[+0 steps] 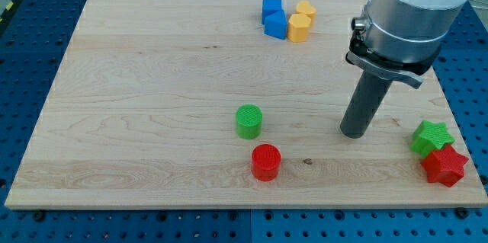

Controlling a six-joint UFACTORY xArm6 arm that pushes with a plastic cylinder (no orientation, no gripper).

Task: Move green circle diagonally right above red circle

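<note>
The green circle [248,121] stands on the wooden board near the middle, a little toward the view's bottom. The red circle [266,161] stands just below it and slightly to the right, with a small gap between them. My tip [353,132] rests on the board well to the right of the green circle, at about the same height in the view, touching no block.
Two blue blocks [273,17] and two yellow blocks [301,22] cluster at the view's top. A green star [431,137] and a red star [444,165] sit touching at the board's right edge. The arm's grey body [408,14] hangs over the top right.
</note>
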